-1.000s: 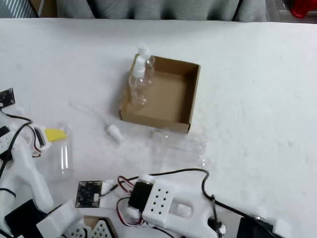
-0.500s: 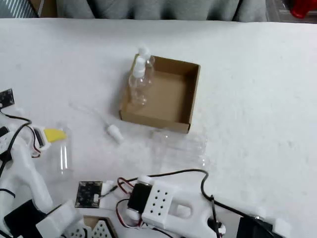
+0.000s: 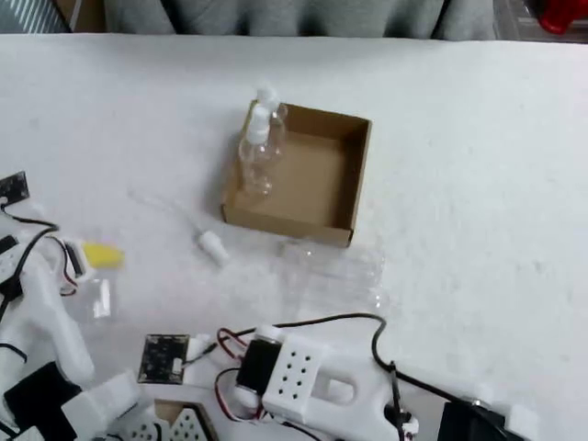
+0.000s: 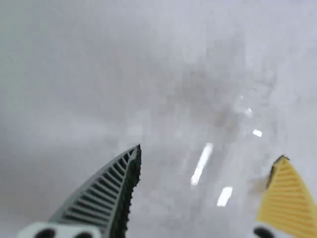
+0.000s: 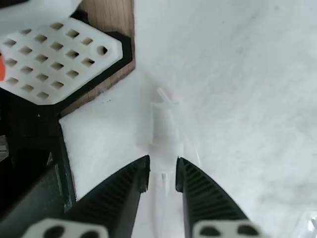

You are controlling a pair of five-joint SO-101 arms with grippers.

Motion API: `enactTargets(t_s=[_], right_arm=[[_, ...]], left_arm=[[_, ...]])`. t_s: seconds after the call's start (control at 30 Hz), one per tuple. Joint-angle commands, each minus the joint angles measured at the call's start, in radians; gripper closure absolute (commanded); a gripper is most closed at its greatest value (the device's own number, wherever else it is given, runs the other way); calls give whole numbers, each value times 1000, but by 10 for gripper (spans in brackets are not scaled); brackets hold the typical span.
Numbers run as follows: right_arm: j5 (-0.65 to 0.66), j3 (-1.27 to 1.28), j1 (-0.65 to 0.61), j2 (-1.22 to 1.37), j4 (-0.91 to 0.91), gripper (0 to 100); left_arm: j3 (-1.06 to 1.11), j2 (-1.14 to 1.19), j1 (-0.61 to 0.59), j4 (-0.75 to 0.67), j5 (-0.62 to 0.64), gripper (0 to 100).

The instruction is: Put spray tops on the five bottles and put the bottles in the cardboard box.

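The cardboard box [image 3: 352, 175] stands mid-table with two topped bottles [image 3: 257, 138] upright against its left wall. At the table's left edge my left gripper [image 3: 92, 280] holds a clear bottle [image 3: 99, 299]. In the left wrist view this bottle [image 4: 208, 163] sits between the grey finger [image 4: 109, 193] and the yellow finger [image 4: 285, 198]. My right gripper [image 5: 162, 173] is shut on a white spray top [image 5: 163, 124], just above the white table; its arm [image 3: 303, 377] lies along the front edge. Another spray top [image 3: 211, 246] lies left of the box's front corner. Clear bottles [image 3: 335, 266] lie in front of the box.
The small circuit board [image 3: 165, 356] and wires [image 3: 303, 322] near the front edge are part of my right arm. A white perforated mount [image 5: 54, 54] on a wooden base [image 5: 111, 20] is close to my right gripper. The table's right half and far side are open.
My left arm has drawn back toward the front left, and the clear bottle has shifted and tilted with it. The right arm has stayed where it was.
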Motion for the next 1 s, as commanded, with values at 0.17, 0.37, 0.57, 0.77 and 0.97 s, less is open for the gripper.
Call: enactTargets(t_s=[0.17,0.37,0.57,0.77,0.97], right_arm=[[6,-55,10,12,-8,957],[6,-52,64,-73,-2,980],[6,-37,166,-223,28,983],[6,-3,81,-222,21,983],[6,-12,22,-67,-19,983]], left_arm=[[-37,-2,-2,-18,26,619],[-37,-2,-4,-18,26,619],[-41,-2,-24,-18,38,619],[-46,-1,-53,-18,55,619],[-46,-1,-58,-20,55,619]])
